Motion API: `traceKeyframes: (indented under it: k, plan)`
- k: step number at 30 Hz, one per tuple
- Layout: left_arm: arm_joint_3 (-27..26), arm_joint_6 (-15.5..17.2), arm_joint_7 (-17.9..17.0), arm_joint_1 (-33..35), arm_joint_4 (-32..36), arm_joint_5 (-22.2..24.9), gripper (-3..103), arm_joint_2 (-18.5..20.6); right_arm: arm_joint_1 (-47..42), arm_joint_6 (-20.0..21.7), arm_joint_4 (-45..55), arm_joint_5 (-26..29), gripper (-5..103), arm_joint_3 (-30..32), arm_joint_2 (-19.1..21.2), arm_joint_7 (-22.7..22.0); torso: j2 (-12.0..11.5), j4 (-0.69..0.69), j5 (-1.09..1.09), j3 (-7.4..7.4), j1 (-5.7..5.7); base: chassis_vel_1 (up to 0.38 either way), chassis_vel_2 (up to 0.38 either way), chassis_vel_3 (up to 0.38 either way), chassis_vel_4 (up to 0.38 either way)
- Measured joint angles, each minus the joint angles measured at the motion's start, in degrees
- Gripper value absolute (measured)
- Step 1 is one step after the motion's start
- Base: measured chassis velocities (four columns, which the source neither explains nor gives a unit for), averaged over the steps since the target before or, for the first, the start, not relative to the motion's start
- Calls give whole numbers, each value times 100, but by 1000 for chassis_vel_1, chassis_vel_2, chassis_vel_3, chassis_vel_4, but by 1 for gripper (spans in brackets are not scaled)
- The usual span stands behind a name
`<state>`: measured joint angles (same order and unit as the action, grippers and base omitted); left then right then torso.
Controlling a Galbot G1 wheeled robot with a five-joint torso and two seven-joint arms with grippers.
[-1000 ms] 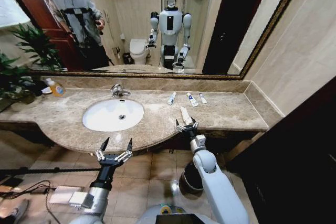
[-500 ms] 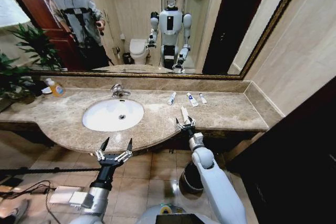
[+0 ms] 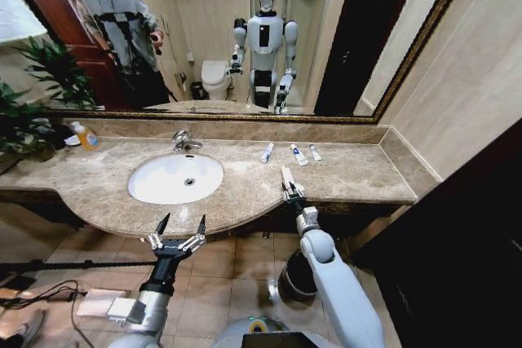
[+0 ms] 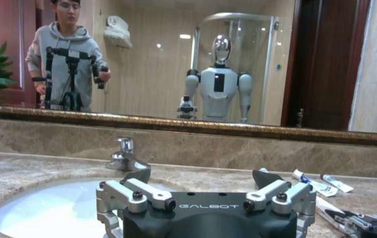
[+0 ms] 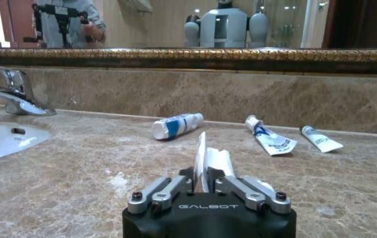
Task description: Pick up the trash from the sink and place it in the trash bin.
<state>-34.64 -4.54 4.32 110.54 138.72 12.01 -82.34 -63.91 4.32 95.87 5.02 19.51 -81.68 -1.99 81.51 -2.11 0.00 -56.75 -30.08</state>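
On the counter (image 3: 359, 173), right tool (image 3: 289, 194) (open before) now pinches large tube (image 5: 209, 166).

Right gripper (image 3: 289, 192): at the front edge of the desk (image 3: 359, 177), fingers closed on the larger white tube (image 3: 286, 177).
Left gripper (image 3: 177, 232): raised well above the desk's height, at its front edge, fingers spread apart.
Small tubes (image 3: 267, 152): three lying near the back of the desk, right of the sink (image 3: 175, 178).
Soap bottle (image 3: 85, 136): at the desk's far left.
Trash bin (image 3: 295, 277): on the floor beside the right arm.
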Motion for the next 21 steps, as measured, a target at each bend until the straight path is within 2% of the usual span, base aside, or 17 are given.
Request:
traceKeyframes:
  k: [3, 16, 21]
  plan:
    - [0, 0, 0, 0, 0, 0, 100, 0, -58, 0, 60, 26, 1, 39, 22, -3, 0, 0, 0, 0, 0, 0, 0, 0, 0]
    - [0, 0, 0, 0, 0, 0, 100, 0, -477, 9, 687, 130, 0, 230, 108, -1, 0, 0, 1, 0, 0, 0, 0, 0, 0]
    - [0, 0, 0, 0, 0, 0, 100, 0, -1174, -106, 1436, 179, 0, 532, 164, 97, 0, 0, 0, 0, 0, 0, 0, 0, 0]
